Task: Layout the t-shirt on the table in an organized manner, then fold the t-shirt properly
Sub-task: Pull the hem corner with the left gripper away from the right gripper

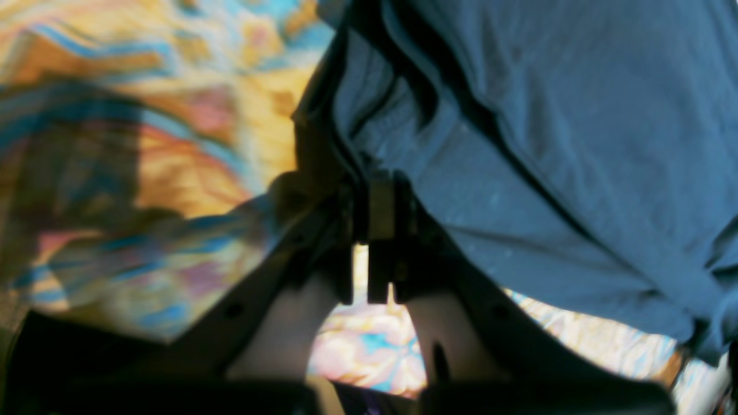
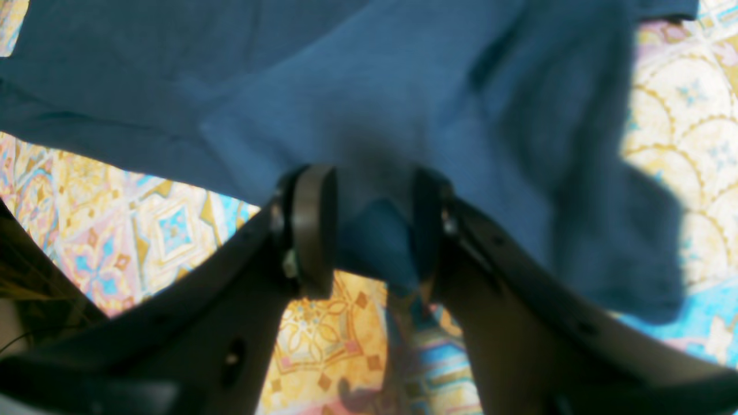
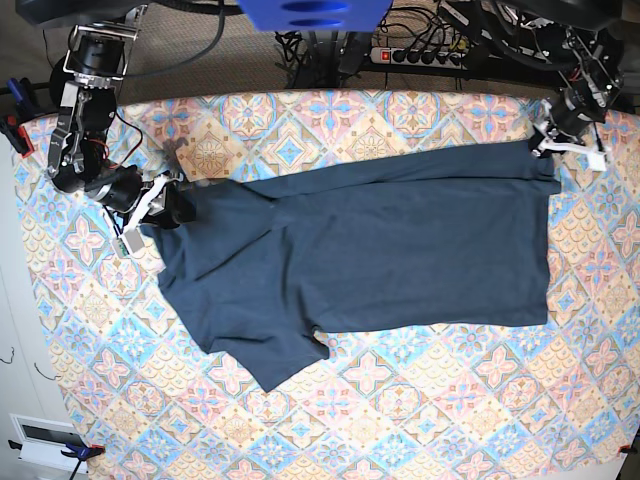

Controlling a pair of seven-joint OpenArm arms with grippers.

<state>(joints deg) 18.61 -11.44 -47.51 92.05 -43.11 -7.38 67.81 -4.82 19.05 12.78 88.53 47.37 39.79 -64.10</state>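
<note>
The dark navy t-shirt [image 3: 380, 250] lies spread across the patterned table [image 3: 400, 400], one sleeve pointing to the front left. At the shirt's left corner my right gripper [image 3: 170, 208] is part open over a bunch of cloth. The right wrist view shows that fold of t-shirt [image 2: 375, 86] beyond the parted pads of the right gripper [image 2: 372, 225], just above the table [image 2: 173, 230]. My left gripper [image 3: 548, 140] sits at the shirt's far right corner. In the left wrist view the left gripper [image 1: 377, 178] has its jaws together, pinching the t-shirt [image 1: 548, 144] edge.
A power strip [image 3: 420, 55] and cables lie beyond the table's back edge. A blue object [image 3: 315, 12] hangs over the back middle. A white box [image 3: 45, 435] sits off the front left corner. Patterned cloth shows in front of the shirt.
</note>
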